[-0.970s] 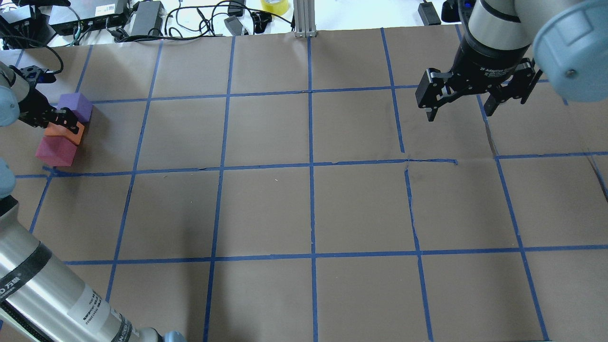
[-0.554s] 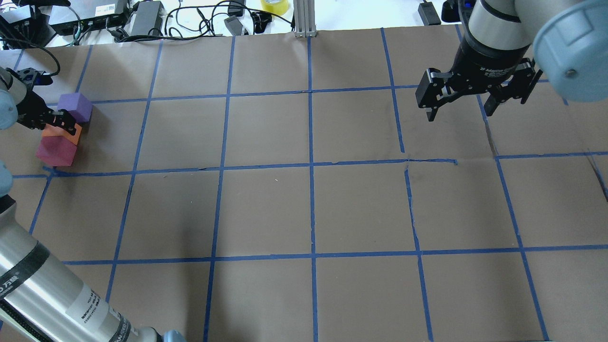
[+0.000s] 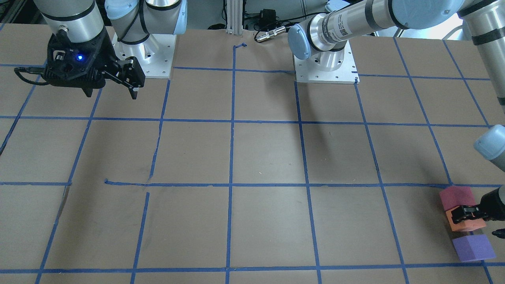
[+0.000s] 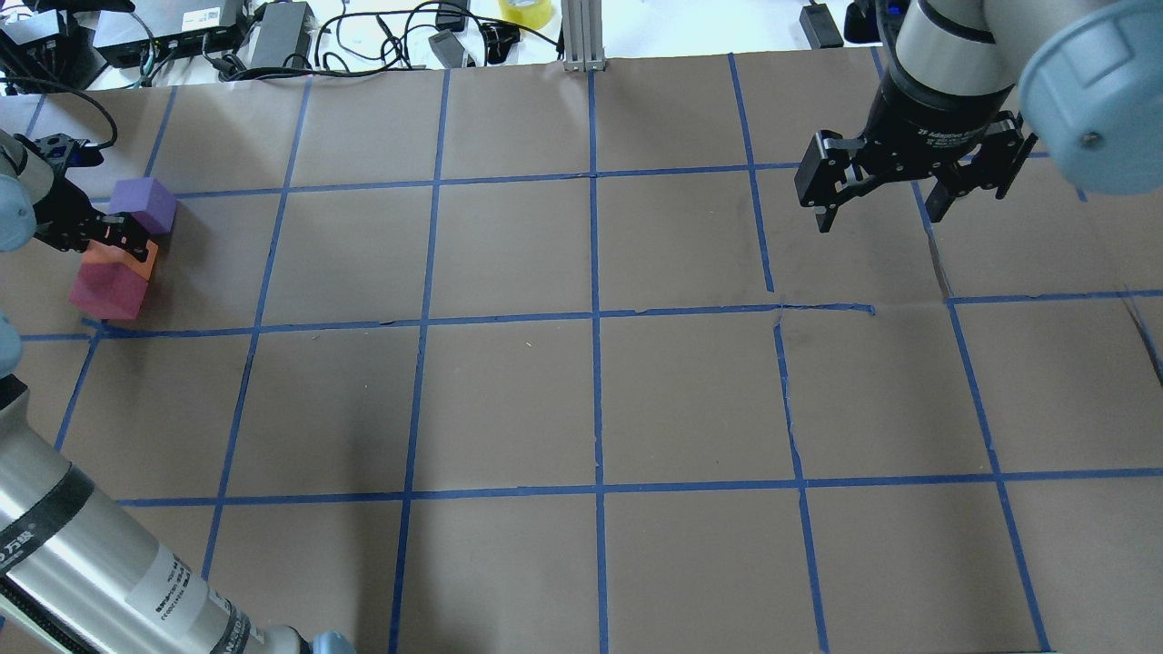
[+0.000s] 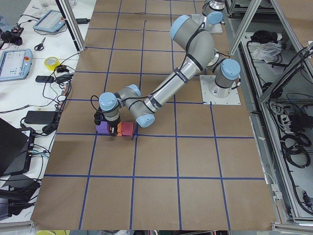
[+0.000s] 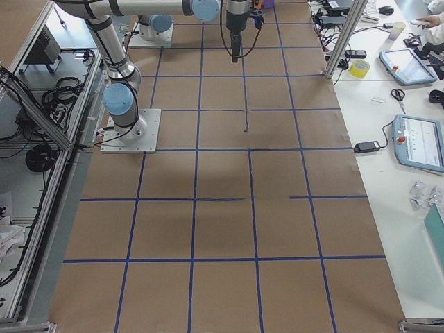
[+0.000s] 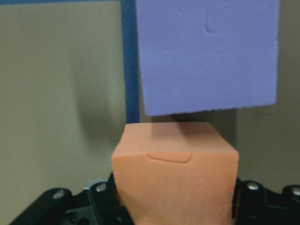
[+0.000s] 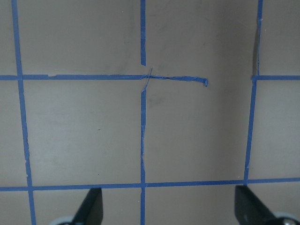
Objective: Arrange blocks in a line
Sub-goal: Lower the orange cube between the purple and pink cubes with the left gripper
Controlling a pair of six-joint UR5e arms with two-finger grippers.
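Observation:
Three blocks sit in a short row near the table's left edge: purple block (image 4: 144,202), orange block (image 4: 114,258) and reddish-pink block (image 4: 107,292). The front-facing view shows the same row: pink (image 3: 457,197), orange (image 3: 467,225), purple (image 3: 472,247). My left gripper (image 4: 107,234) is shut on the orange block, low at the table. In the left wrist view the orange block (image 7: 176,173) fills the space between the fingers, with the purple block (image 7: 206,56) just beyond. My right gripper (image 4: 881,204) is open and empty, hovering over the far right of the table.
Cables, power bricks and a yellow tape roll (image 4: 527,11) lie beyond the table's far edge. An aluminium post (image 4: 581,36) stands at the far middle. The arm bases (image 3: 323,67) are bolted on the robot's side. Blue tape lines grid the brown table.
My left gripper has shifted slightly towards the table's left edge, with the orange block still between its fingers. The right arm has not moved.

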